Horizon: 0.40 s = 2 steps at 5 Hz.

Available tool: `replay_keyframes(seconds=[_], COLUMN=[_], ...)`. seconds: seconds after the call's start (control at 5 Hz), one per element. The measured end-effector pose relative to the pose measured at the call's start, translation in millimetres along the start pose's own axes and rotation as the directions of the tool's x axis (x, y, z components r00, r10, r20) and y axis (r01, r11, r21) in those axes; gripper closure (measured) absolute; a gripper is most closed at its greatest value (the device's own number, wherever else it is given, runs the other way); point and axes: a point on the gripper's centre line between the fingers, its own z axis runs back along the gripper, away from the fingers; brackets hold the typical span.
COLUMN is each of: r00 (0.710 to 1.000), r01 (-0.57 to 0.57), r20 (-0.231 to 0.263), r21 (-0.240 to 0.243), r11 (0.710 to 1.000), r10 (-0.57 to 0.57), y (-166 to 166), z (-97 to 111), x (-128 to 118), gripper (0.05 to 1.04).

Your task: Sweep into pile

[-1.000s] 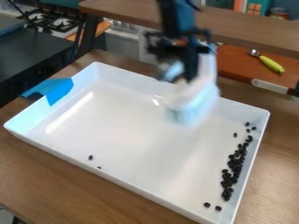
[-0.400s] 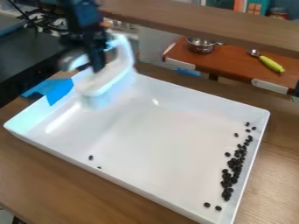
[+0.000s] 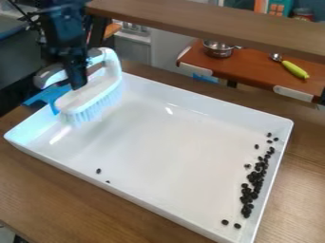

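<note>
Black beans (image 3: 256,178) mostly along right wall of white tray (image 3: 165,156), brush (image 3: 95,98) clamped in gripper (image 3: 78,84) jaws near blue tape (image 3: 62,98) at left, tray floor between, raised rim around, wood table (image 3: 70,204) outside.

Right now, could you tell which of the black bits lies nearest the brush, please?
The upper bit of the pair near the lower-left wall of the tray; all others are farther.

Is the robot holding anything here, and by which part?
Yes, the white brush, gripped by its raised handle, above the bristles.
</note>
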Motion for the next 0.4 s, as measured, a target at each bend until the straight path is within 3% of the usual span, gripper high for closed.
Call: replay_keyframes(seconds=[0.4], r00=[1.0], r01=[0.029], r20=[-0.007], r21=[0.051], r11=[0.998], r10=[-0.029], y=[8.0], z=[-3.8], x=[-20.2], gripper=[0.597])
